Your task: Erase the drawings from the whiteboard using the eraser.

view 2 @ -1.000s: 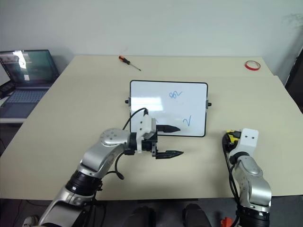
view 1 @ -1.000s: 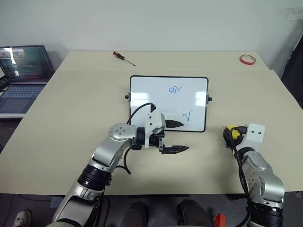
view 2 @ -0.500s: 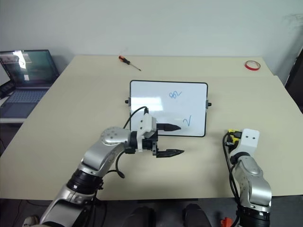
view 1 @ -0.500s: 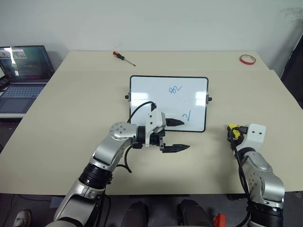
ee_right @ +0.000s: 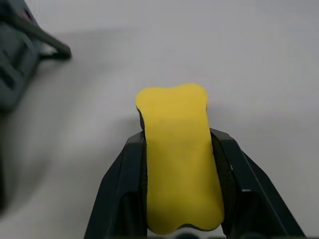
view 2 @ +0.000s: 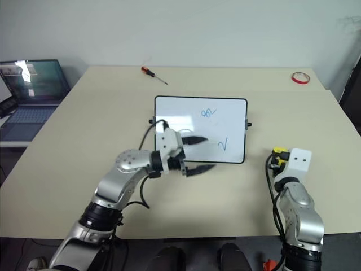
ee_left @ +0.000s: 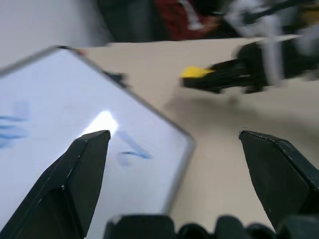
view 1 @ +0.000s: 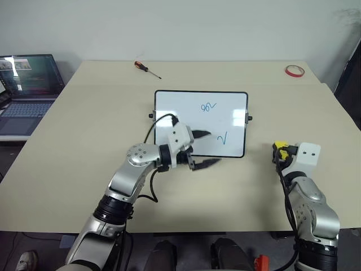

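Although the eraser (ee_right: 179, 159) is already pinched between the closed jaws of the right gripper (view 1: 280, 151), well to the right of the whiteboard (view 1: 169, 107), no wiping looks done: the drawings (view 1: 208, 106) remain on the whiteboard. At its near edge, the left gripper (view 1: 204, 149) spreads wide, empty.

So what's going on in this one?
The right gripper is shut on the yellow eraser, held off to the right of the whiteboard and not touching it. The blue drawings are not yet erased. The left gripper, fingers open, sits over the board's near edge.
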### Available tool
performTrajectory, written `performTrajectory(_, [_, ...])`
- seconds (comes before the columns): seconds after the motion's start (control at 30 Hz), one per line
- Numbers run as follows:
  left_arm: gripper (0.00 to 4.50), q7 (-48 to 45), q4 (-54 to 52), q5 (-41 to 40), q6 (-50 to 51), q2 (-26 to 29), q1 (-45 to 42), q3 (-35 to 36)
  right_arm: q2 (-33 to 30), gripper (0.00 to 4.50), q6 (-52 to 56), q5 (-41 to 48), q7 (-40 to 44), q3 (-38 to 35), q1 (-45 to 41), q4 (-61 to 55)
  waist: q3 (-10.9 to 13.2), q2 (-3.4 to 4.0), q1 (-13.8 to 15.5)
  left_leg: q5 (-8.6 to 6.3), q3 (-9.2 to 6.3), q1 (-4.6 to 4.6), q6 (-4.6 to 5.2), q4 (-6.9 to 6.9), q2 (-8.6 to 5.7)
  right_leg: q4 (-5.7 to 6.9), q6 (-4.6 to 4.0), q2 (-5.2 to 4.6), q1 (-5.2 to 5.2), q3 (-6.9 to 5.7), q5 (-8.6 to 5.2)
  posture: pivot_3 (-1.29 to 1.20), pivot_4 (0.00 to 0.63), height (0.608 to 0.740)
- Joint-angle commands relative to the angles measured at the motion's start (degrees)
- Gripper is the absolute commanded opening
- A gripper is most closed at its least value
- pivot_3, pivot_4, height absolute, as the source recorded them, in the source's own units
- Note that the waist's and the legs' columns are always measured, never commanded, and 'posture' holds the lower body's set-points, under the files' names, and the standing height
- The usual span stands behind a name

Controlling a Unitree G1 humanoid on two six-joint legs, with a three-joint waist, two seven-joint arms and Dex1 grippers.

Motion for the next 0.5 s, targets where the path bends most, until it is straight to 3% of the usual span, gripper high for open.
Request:
performTrajectory(0.03, [4.5,5.1,-1.2,3.4,-2.5,-0.7,1.7,1.0,-0.2,1.31,-4.5,-0.7,1.2,2.0,-0.7,-3.1,0.0,0.0,0.1,0.0,-0.02,0.0,0.0,0.0,0.0,0.0,0.0,-0.01,0.0,-0.02,0.0,0.0,0.15,0.74])
performTrajectory(0.2, [4.5,15.2,-1.3,9.2,-2.9,-2.8,4.2,1.8,-1.8,1.31,-9.9,-5.8,2.4,8.4,-4.7,1.1,0.0,0.0,0.1,0.0,0.0,-0.05,0.0,0.06,-0.05,0.02,0.0,-0.07,-0.01,-0.02,0.0,0.0,0.15,0.74])
performTrajectory(0.5, [4.5,18.7,-0.7,10.9,-3.2,-5.4,5.0,0.6,0.6,1.31,-23.5,-10.4,4.6,15.5,-22.6,21.6,0.0,0.0,-0.4,0.01,0.04,-0.02,0.0,0.07,-0.04,0.08,0.0,-0.06,-0.05,-0.01,0.01,0.0,0.15,0.74])
